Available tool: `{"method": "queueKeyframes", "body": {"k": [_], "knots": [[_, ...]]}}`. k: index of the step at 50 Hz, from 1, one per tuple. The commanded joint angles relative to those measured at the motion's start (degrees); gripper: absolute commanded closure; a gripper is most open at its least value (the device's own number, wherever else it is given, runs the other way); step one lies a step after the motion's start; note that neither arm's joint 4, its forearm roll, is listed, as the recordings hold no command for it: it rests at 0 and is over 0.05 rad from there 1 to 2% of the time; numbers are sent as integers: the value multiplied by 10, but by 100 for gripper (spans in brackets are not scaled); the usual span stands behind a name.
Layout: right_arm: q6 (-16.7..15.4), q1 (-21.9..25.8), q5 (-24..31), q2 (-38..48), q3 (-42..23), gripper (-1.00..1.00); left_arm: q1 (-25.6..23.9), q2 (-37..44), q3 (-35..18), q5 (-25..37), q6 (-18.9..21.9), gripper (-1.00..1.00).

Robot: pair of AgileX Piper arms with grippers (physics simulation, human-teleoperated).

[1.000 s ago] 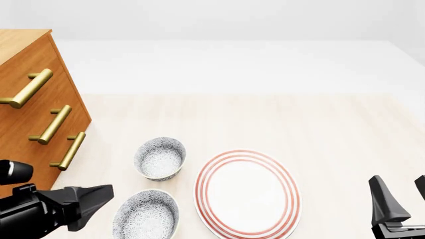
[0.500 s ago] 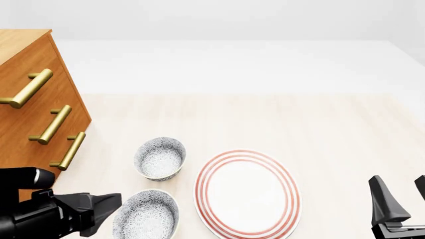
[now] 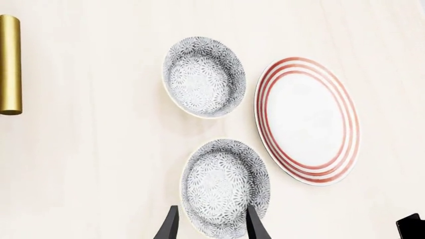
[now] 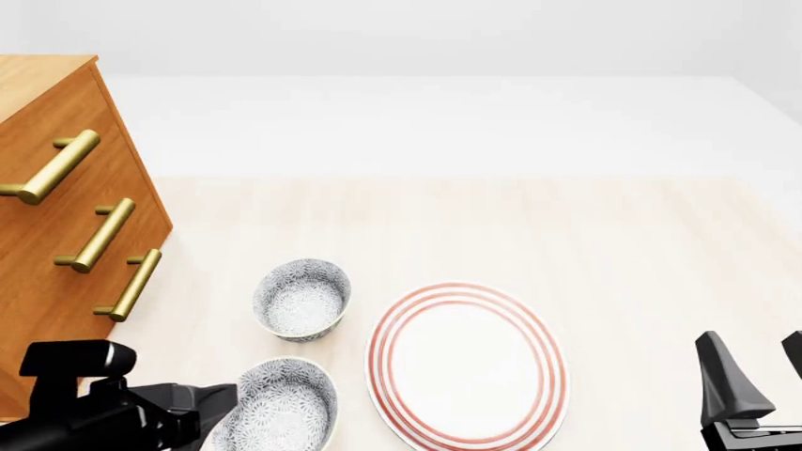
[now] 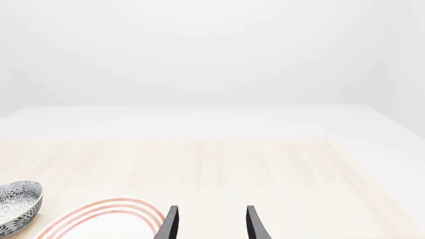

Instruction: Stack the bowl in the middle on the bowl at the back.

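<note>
The bowl in the middle (image 4: 278, 406) is a small grey-speckled bowl near the table's front, left of the plate. The bowl at the back (image 4: 302, 299) is its twin and stands just behind it. My left gripper (image 4: 216, 402) is open at the middle bowl's left side. In the left wrist view the left gripper (image 3: 211, 228) has its fingers either side of the left rim of the bowl in the middle (image 3: 226, 186), with the bowl at the back (image 3: 204, 76) beyond. Low at the right, my right gripper (image 4: 762, 371) is open and holds nothing.
A red-ringed white plate (image 4: 465, 365) lies right of both bowls. A wooden drawer cabinet (image 4: 56, 235) with brass handles (image 4: 128, 284) stands at the left, close to the left arm. In the right wrist view the plate's rim (image 5: 106, 211) and one speckled bowl (image 5: 17, 205) show.
The left arm has dropped lower in the front view and moved right, so its fingertips now reach the middle bowl's left rim. The right arm, bowls and plate have not moved.
</note>
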Motion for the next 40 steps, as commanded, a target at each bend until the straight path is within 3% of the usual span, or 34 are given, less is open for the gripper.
{"method": "queueKeyframes", "body": {"k": [1,15,40], "knots": [[0,0,0,0,0,-100,12,20,32,-42,3,-100],[1,0,-1,0,0,-100,49,78,80,-140,-3,-100],[4,0,-1,1,1,-100,57,234,139,-320,-14,-100]]}}
